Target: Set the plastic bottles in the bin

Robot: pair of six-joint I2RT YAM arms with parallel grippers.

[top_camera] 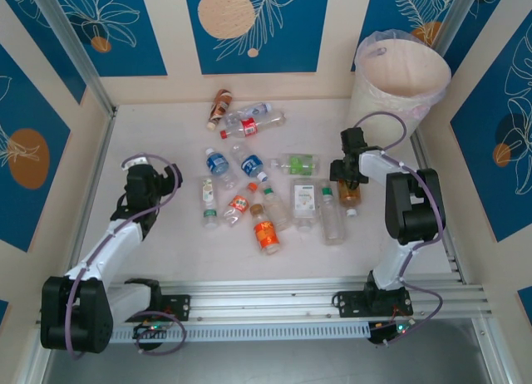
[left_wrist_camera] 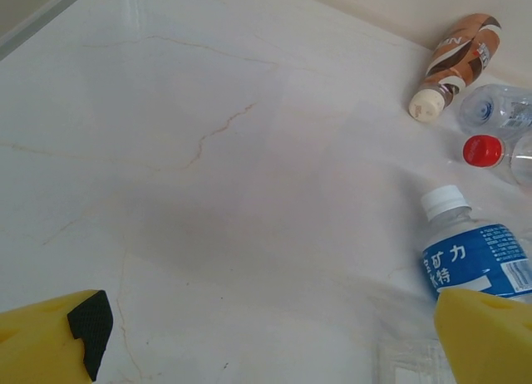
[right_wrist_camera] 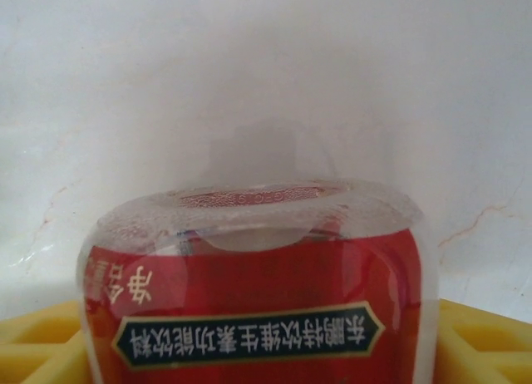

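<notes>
Your left gripper (left_wrist_camera: 266, 326) shows in its wrist camera as yellow fingertips (left_wrist_camera: 50, 342) in the two bottom corners. They are spread wide with nothing between them, over the white marbled table (left_wrist_camera: 208, 151). At the right edge of that frame lies a clear bottle with a blue label and white cap (left_wrist_camera: 475, 255). Above it are a clear bottle with a red cap (left_wrist_camera: 486, 151) and a brown bottle with a cream cap (left_wrist_camera: 457, 60).

In the middle of the top view, the small clear plastic bottles (top_camera: 266, 233) lie scattered on their sides. Their labels are blue, red, orange, green or white, and the brown one sits at the upper edge of the group.

Right of centre, your right gripper (top_camera: 349, 183) is closed on a clear plastic bottle with a red label (right_wrist_camera: 249, 309). Its wrist camera shows the ribbed clear base facing the lens, a dark band of white characters across the label, and yellow pads (right_wrist_camera: 486, 347) pressed against either side.

The large round cream-white bin (top_camera: 378, 101), lined with a thin translucent bag, stands in the upper right corner, just above that gripper.
</notes>
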